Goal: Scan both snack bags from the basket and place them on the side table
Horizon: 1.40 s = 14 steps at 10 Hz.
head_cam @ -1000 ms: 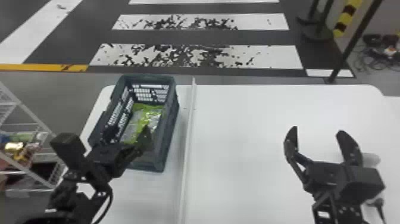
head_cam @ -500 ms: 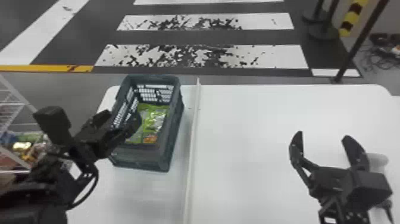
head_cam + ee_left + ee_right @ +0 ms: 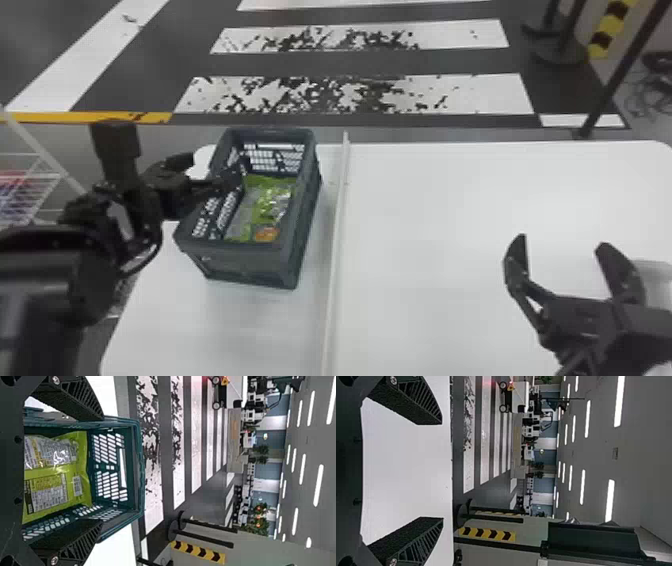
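My left gripper [image 3: 207,172] is over the left side of the dark basket [image 3: 250,265], above its rim. In the left wrist view the left gripper [image 3: 101,471] stands open, its fingers on either side of the teal-looking basket [image 3: 138,471]. Inside lies a green snack bag [image 3: 79,475] with grey printed panels, its near part hidden. The head view shows green and silver packaging [image 3: 270,200] with an orange patch at the basket's near end; whether it is one bag or two I cannot tell. Parked over the table's right part, my right gripper [image 3: 565,250] is open; the right gripper [image 3: 440,471] holds nothing.
A thin pale divider strip [image 3: 336,240] runs across the white table [image 3: 440,225], just right of the basket. White wire shelving [image 3: 30,185] with packaged goods stands on the far left. A whitish object [image 3: 655,280] sits beside the right gripper.
My left gripper has risen and moved forward along the basket's left side, turning as it went. The basket and right gripper keep their places apart from a slight shift of the view.
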Motion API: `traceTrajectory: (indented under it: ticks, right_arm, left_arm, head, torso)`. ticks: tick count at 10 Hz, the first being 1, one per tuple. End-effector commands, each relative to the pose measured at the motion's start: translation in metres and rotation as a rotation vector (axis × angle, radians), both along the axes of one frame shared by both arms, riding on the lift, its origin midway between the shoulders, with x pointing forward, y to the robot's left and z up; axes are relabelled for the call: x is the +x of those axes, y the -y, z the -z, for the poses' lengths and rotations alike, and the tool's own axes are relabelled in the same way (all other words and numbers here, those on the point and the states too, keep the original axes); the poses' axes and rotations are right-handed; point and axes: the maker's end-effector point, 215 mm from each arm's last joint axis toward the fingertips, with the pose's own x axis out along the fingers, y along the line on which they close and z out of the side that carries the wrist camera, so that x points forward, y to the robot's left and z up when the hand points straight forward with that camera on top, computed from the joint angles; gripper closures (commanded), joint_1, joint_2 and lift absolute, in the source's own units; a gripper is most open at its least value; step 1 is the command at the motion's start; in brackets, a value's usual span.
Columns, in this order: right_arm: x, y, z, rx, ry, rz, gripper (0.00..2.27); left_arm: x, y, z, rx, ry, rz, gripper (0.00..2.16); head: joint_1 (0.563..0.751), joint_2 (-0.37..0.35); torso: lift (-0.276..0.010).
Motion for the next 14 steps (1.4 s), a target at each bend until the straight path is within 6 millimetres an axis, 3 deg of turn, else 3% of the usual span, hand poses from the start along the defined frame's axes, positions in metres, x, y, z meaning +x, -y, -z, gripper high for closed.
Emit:
traceTrajectory:
  ticks: [1, 4, 8, 14]
  right_arm:
    - [-0.002, 0.0, 0.002, 0.0, -0.005, 0.001, 0.07]
    - [-0.004, 0.0, 0.004, -0.001, -0.011, 0.0, 0.07]
    - [-0.009, 0.003, 0.008, -0.004, -0.022, 0.004, 0.07]
    - [-0.011, 0.01, 0.011, -0.003, -0.028, 0.015, 0.07]
  left_arm:
    - [0.013, -0.001, 0.0, 0.055, -0.011, 0.05, 0.08]
    - [0.025, 0.009, 0.01, 0.137, -0.057, 0.154, 0.08]
    - [0.025, 0.033, 0.05, 0.201, -0.171, 0.306, 0.08]
    - [0.037, 0.049, 0.087, 0.327, -0.271, 0.387, 0.07]
  head:
    - [0.695, 0.134]
    - [0.695, 0.126]
    - [0.695, 0.098]
    - [0.695, 0.067]
  torso:
    - [-0.075]
    - [-0.075]
    - [-0.075]
    - [-0.075]
